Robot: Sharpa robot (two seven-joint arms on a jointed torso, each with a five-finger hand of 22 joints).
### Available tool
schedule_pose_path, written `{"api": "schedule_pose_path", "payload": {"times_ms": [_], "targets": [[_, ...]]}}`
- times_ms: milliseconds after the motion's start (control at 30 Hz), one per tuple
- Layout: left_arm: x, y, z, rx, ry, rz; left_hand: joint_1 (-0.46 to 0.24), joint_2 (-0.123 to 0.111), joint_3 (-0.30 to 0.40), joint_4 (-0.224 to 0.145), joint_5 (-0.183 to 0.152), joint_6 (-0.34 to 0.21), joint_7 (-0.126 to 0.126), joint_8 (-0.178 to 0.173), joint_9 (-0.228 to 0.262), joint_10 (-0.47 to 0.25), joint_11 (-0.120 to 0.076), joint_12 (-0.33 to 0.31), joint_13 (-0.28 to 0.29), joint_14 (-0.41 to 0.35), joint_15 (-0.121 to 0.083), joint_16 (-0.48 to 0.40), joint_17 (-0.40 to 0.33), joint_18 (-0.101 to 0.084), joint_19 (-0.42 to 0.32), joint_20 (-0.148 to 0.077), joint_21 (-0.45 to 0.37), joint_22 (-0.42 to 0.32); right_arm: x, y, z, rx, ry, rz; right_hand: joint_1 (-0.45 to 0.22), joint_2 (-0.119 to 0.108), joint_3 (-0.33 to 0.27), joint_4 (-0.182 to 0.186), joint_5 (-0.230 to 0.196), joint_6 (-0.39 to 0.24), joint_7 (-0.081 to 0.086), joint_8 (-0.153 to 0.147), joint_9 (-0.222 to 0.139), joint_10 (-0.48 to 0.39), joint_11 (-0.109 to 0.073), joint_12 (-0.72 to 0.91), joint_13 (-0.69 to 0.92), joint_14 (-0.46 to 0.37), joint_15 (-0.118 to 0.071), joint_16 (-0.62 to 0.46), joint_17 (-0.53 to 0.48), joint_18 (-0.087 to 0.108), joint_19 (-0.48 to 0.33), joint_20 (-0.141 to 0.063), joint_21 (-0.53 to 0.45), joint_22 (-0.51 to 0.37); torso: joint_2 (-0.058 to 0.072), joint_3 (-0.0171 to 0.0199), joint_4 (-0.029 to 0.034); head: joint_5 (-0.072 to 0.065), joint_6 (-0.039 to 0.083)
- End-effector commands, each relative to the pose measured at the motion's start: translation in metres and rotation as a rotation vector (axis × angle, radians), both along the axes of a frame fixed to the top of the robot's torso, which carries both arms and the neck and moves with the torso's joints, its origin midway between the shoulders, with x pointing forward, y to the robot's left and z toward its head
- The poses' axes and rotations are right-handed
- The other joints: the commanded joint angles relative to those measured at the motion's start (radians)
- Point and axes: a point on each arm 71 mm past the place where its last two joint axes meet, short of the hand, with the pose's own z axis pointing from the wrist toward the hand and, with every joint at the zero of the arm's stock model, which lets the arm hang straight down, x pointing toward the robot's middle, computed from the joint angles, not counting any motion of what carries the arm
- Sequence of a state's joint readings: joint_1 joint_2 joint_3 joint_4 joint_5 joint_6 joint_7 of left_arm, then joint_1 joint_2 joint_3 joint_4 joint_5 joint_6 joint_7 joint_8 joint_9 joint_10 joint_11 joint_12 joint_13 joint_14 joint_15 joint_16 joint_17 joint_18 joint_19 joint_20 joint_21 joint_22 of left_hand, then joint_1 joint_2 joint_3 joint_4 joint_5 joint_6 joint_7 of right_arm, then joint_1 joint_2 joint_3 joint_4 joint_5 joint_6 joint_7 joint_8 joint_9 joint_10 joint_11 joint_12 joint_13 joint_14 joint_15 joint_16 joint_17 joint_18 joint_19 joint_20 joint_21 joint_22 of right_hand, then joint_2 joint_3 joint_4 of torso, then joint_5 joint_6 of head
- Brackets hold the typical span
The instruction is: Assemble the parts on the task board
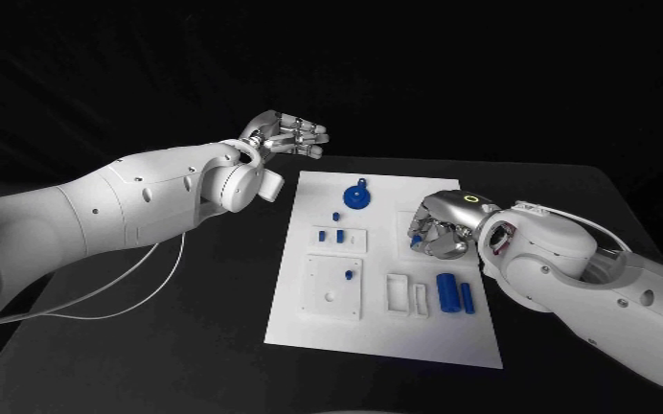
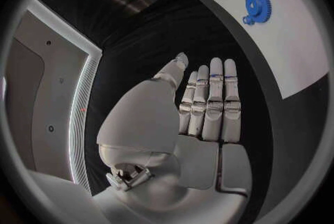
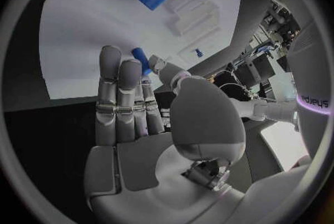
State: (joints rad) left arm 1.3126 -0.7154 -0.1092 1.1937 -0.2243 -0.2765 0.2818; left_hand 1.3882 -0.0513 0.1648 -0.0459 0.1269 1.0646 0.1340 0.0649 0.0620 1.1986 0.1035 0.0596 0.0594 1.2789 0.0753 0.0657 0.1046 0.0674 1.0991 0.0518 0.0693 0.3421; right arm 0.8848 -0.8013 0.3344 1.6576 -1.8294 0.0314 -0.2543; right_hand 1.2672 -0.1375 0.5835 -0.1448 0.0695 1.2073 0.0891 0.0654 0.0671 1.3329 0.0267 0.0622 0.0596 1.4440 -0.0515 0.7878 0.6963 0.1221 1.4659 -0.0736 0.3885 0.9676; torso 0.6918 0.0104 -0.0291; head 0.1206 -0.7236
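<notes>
**Desk:** Which step are you on?

**Me:** I read it as a carry, the peg already picked up. My right hand (image 1: 440, 230) is low over the board (image 1: 311, 328), at about 3 o'clock of its middle, palm turned in toward the parts. In the right wrist view a small blue peg (image 3: 141, 60) sits right at the fingertips (image 3: 110, 58), held between thumb and finger. It is pinched, so I call that hand narrow and holding the peg.

**Desk:** And the left?

**Me:** Left hand (image 1: 287, 135) hangs above the counter (image 1: 166, 356) off the board's 11 o'clock corner, well apart from any part. The left wrist view shows its fingers (image 2: 214, 98) straight and side by side, nothing in them (idle, I would say).

**Desk:** Where are the pieces?

**Me:** The gear (image 1: 358, 197) lies at 12 o'clock on the board. Two small pegs (image 1: 331, 236) stand in a white block at 10 o'clock of centre, and the cylinder (image 1: 447, 289) lies at 5 o'clock beside a thinner blue pin (image 1: 468, 298).

**Desk:** Next move?

**Me:** My judgement: keep thumb and finger closed on that peg, check the grip in the wrist camera, then carry it to its socket. It is small, so it could roll off.
</notes>
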Motion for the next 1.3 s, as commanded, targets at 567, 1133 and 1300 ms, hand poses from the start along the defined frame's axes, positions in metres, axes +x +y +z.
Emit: {"api": "schedule_pose_path", "payload": {"times_ms": [567,1133,1300], "targets": [[0.0,-0.001,0.001,-0.01,0.001,-0.013,0.005,0.007,-0.005,0.002,-0.003,-0.001,-0.002,-0.002,0.001,-0.009,-0.001,-0.001,0.0,-0.005,0.0,-0.002,0.001,-0.016,0.003,0.005,0.007,-0.001,-0.004,0.003,-0.004,-0.041,-0.052,-0.009,-0.022,0.028,0.11,-0.063,0.003,0.048,-0.011,-0.001,0.01,0.053,-0.012,0.005,0.005,0.002,-0.019,0.0,0.016,-0.008,0.007,-0.02,0.015,0.054,0.0,0.001,-0.0008,0.0,0.0],[0.002,0.004,0.0,-0.005,-0.002,0.001,0.005,0.009,-0.005,0.002,-0.002,0.0,-0.002,-0.002,0.001,-0.009,-0.001,-0.001,0.0,-0.006,0.0,-0.002,0.001,-0.016,0.003,0.005,0.008,-0.005,-0.012,0.012,0.033,0.05,-0.149,0.005,-0.021,0.02,0.123,-0.057,-0.004,0.055,-0.013,-0.001,0.011,0.06,-0.014,0.005,0.006,0.004,-0.021,0.0,0.019,-0.009,0.012,-0.022,0.009,0.067,0.0,0.0007,0.0001,0.0,0.001],[0.003,0.006,0.0,-0.004,-0.003,0.006,0.005,0.009,-0.005,0.002,-0.002,0.0,-0.002,-0.002,0.001,-0.009,-0.001,-0.001,0.0,-0.006,0.0,-0.002,0.001,-0.016,0.003,0.005,0.008,-0.005,-0.016,0.016,0.046,0.067,-0.175,0.018,-0.021,0.02,0.123,-0.057,-0.004,0.055,-0.013,-0.001,0.011,0.06,-0.014,0.005,0.006,0.004,-0.021,0.0,0.019,-0.009,0.012,-0.022,0.009,0.067,-0.001,-0.0002,-0.0012,0.003,-0.001]]}}
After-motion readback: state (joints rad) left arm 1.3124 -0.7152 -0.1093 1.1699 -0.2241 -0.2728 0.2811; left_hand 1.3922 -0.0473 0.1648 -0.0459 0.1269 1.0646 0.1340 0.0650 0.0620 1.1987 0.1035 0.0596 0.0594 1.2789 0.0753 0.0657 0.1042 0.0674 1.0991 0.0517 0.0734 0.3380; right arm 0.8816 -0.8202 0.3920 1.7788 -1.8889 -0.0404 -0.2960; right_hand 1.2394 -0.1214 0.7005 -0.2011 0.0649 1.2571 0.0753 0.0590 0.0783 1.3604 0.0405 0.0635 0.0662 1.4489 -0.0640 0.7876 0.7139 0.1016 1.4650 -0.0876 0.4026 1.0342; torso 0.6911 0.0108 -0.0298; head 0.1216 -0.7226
